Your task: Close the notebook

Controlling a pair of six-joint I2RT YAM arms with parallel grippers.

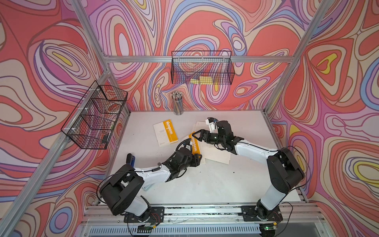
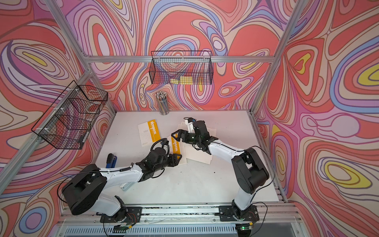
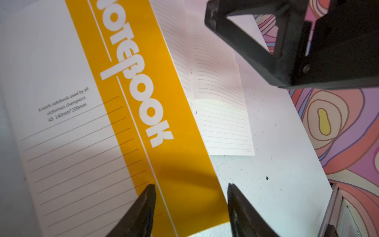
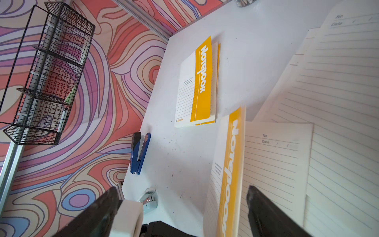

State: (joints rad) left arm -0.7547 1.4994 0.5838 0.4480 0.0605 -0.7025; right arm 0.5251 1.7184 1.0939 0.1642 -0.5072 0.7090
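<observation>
The open notebook (image 1: 215, 156) lies mid-table with its lined pages up. Its yellow-and-white cover (image 1: 194, 146) (image 3: 164, 102) stands tilted over the pages, part-way turned. My left gripper (image 1: 200, 158) (image 3: 190, 186) is at the near end of that cover. It is open, and the cover's lower corner shows between its fingertips (image 3: 150, 190). My right gripper (image 1: 195, 135) (image 4: 181, 195) hovers open over the far end. In the right wrist view the cover (image 4: 231, 164) shows almost edge-on between its fingers. In a top view the right arm hides part of the pages (image 2: 196, 156).
A second notebook (image 1: 166, 132), closed, lies left of the open one. A cup of pencils (image 1: 177, 102) stands at the back edge. A blue stapler (image 1: 132, 159) (image 4: 140, 152) sits near the left edge. Wire baskets hang on the back wall (image 1: 202, 67) and the left wall (image 1: 94, 117).
</observation>
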